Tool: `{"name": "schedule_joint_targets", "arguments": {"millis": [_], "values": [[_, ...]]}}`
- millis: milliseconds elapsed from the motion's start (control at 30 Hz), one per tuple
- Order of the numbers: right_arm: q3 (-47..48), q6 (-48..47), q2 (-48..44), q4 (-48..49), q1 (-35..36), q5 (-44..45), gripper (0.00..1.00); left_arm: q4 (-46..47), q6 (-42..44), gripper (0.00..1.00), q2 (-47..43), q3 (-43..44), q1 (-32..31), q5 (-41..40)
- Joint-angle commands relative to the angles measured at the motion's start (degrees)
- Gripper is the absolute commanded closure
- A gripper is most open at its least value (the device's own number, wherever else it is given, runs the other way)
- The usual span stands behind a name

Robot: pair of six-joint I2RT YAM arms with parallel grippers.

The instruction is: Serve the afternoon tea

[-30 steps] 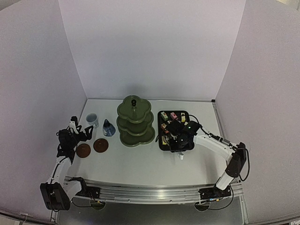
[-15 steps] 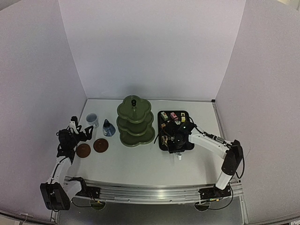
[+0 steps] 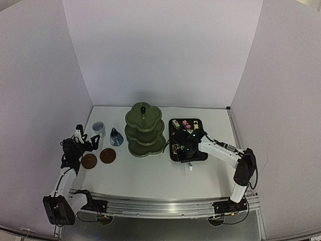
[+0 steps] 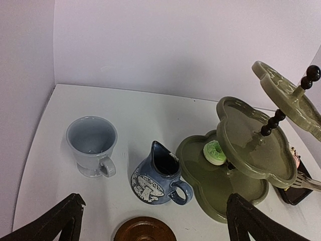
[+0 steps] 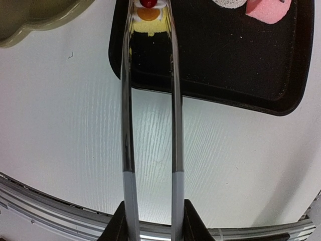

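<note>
Right gripper (image 5: pixel 153 223) clenched on tongs (image 5: pixel 127 125) — tips flank yellow cake (image 5: pixel 148 17) at tray (image 5: pixel 225 65) edge nearest stand (image 3: pixel 145 135), right half of desk. Left gripper (image 4: pixel 154 198) released near desk's left edge — cup (image 4: pixel 91 143), jug (image 4: pixel 156 175), coaster (image 4: pixel 144 230) ahead. Green cake (image 4: pixel 215 151) on stand's lowest tier.

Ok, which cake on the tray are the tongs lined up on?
The yellow cake with the orange-and-cherry top: the tongs' tips sit either side of it. The pink cake and white one lie off to the right, outside the tongs.
</note>
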Motion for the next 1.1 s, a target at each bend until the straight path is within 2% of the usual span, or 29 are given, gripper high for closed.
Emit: {"name": "schedule_joint_targets", "arguments": {"millis": [0, 133, 167, 600, 733, 1067], "values": [[1.6, -0.9, 0.3, -0.4, 0.2, 1.3, 0.84, 0.5, 0.6, 0.0, -0.8, 0.0, -0.1, 0.1], [1.7, -1.8, -0.7, -0.5, 0.2, 1.4, 0.99, 0.6, 0.5, 0.0, -0.9, 0.0, -0.1, 0.0], [1.7, -2.3, -1.1, -0.6, 0.2, 1.3, 1.0, 0.5, 0.5, 0.0, -1.0, 0.0, -0.2, 0.0], [1.4, -8.8, -9.7, -2.0, 0.2, 4.6, 1.0, -3.6, -1.4, 0.01, -4.0, -0.7, -0.2, -1.6], [2.0, -10.9, -10.9, -1.8, 0.6, 2.5, 1.0, -4.2, -2.9, 0.0, -4.5, -1.3, -0.2, -1.8], [4.9, -20.3, -11.9, 1.2, 10.9, -0.6, 1.0, -5.4, -4.9, 0.0, -5.6, -2.4, 0.4, -1.4]]}}
